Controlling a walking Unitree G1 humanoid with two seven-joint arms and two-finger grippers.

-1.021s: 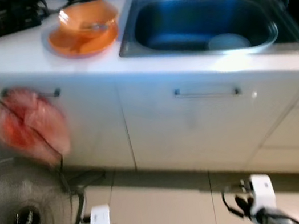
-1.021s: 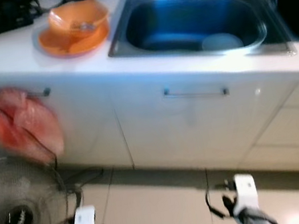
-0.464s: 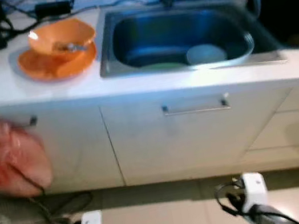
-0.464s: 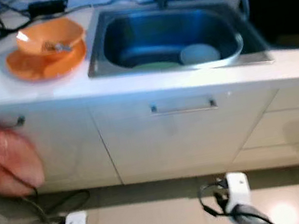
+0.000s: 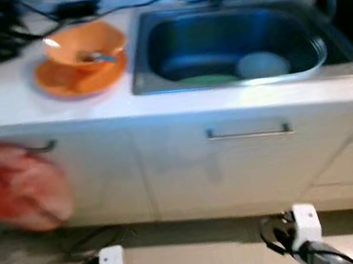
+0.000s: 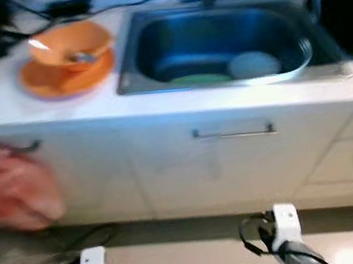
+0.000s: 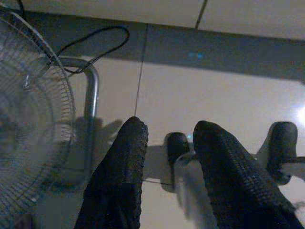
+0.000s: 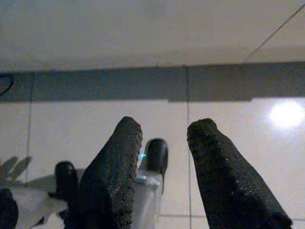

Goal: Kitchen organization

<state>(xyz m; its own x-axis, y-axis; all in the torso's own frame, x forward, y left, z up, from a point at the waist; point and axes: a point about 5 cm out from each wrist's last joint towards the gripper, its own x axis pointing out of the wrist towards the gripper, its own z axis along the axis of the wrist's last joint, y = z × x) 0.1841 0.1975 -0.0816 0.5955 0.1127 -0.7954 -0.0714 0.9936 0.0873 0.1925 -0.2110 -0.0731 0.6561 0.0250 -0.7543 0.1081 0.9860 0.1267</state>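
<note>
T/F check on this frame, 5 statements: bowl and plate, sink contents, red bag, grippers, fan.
1. The orange bowl sits on the orange plate. True.
2. The sink is empty. False: a pale round dish and something green lie in it.
3. A red bag hangs from the cabinet handle. True.
4. The left gripper grips the fan. False: it is open, holding nothing, and the fan stands beside it.
5. The right gripper is open over floor tiles. True.
</note>
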